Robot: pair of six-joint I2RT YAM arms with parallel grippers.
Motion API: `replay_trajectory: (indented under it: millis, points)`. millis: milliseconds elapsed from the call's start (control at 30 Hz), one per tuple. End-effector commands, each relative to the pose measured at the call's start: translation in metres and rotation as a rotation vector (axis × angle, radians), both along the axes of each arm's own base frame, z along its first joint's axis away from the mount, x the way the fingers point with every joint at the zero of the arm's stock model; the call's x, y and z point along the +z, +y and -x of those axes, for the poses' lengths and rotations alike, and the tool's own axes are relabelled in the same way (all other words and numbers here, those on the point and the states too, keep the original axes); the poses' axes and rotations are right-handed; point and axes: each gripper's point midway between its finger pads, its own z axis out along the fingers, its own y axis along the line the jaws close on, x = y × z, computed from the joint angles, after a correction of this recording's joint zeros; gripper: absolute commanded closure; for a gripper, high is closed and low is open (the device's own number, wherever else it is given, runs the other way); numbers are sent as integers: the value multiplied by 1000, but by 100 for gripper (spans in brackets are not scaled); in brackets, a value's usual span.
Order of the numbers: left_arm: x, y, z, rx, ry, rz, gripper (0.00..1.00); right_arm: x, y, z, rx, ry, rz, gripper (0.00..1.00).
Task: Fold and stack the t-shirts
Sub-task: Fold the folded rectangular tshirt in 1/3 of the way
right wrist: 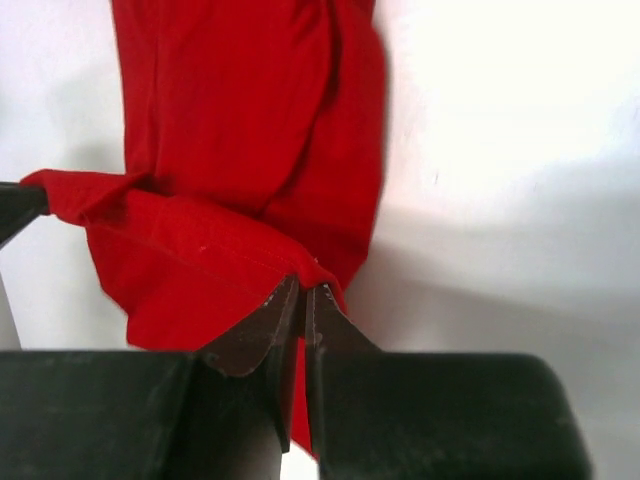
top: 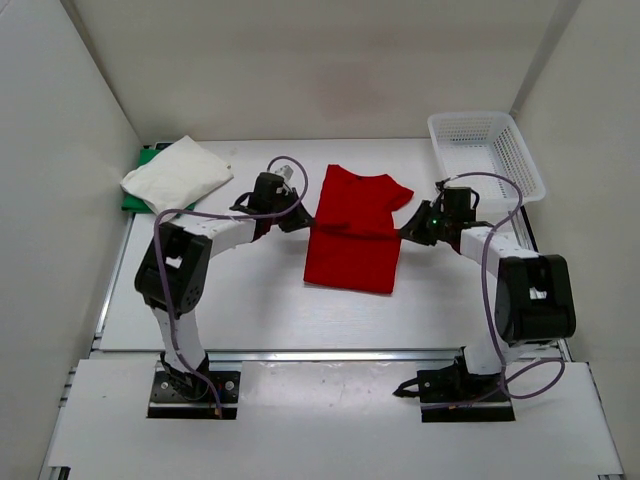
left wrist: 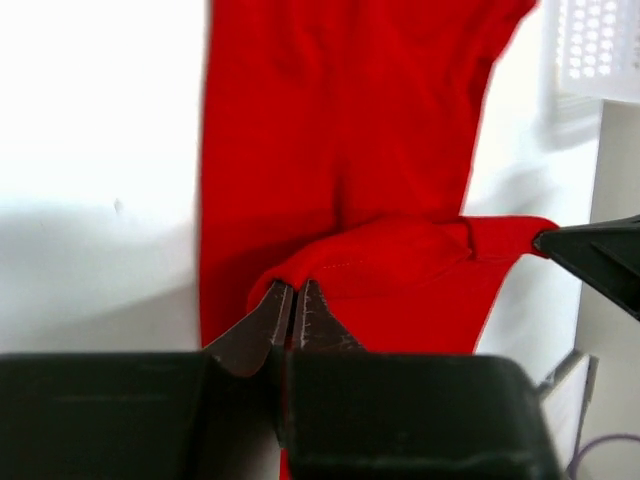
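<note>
Bases of the 2 arms sit at the near edge of the table (top: 250,300), and both arms reach forward and inward to the red shirt (top: 352,250).

The shirt lies flat at the middle of the table, between the 2 arms. Its lower end is nearer, and 1 sleeve sticks out at the far right.

At the shirt's left edge, the left gripper (top: 297,221) has its jaws pressed almost together on a pinch of red cloth. In the left wrist view the 2 dark fingertips (left wrist: 305,310) meet with the cloth's edge caught between them.

At the shirt's right edge, the right gripper (top: 408,232) is clamped the same way, with its fingertips (right wrist: 285,305) nipping a corner of red cloth.

Between the 2 grips a raised band of red cloth runs across the shirt from side to side, above the flat part beneath it.

Farther back, in the far left corner, the white shirt (top: 178,172) lies rumpled on top of the green shirt (top: 146,158), and only green edges show. Both are well apart from the red one.

In the far right corner stands a white mesh basket (top: 485,118), well apart from the shirts.
</note>
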Motion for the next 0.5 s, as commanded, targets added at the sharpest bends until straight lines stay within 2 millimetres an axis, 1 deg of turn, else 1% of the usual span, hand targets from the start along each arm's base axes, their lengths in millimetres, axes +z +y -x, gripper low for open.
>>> replay_trajectory:
  millis: [0, 33, 67, 100, 133, 167, 200, 233, 267, 300, 333, 367, 400, 433, 467]
  points:
    - [8, 3, -28, 32, -42, 3, 90, 17, -7, -41, -24, -120, 25, 96]
    - [5, 4, -33, 36, -27, 9, 81, 15, -8, -45, -27, -116, 27, 93]
    - [2, 2, -32, 23, -15, 28, 72, 18, -9, -49, -30, -124, 19, 86]
    - [12, 4, -35, 26, -29, 55, 57, 23, -8, -54, -30, -141, 15, 77]
    - [13, 8, -35, 38, -39, 63, 53, 26, -7, -55, -23, -150, 5, 73]
    - [22, 16, -35, 66, -74, 58, 51, 35, -4, -57, -12, -168, -4, 68]
    - [25, 21, -34, 83, -87, 55, 51, 36, -5, -55, -17, -160, 4, 65]
    - [36, 25, -30, 89, -109, 70, 52, 41, -3, -55, -21, -172, 14, 64]
    - [45, 24, -23, 91, -130, 68, 53, 49, -2, -52, -26, -198, 40, 64]
    - [49, 20, -16, 81, -139, 73, 54, 43, -4, -46, -35, -184, 53, 66]
    - [54, 13, -3, 56, -152, 84, 54, 49, 3, -38, -32, -204, 55, 73]
    - [54, 4, 13, 23, -159, 96, 55, 51, 12, -25, -22, -222, 31, 79]
    - [47, -1, 26, 3, -142, 96, 55, 36, 24, -6, 5, -191, 23, 86]
    - [49, -14, 39, -37, -151, 107, 55, 30, 29, 7, 12, -188, 6, 93]
    - [37, -24, 54, -73, -131, 102, 56, 25, 40, 18, 39, -180, -8, 96]
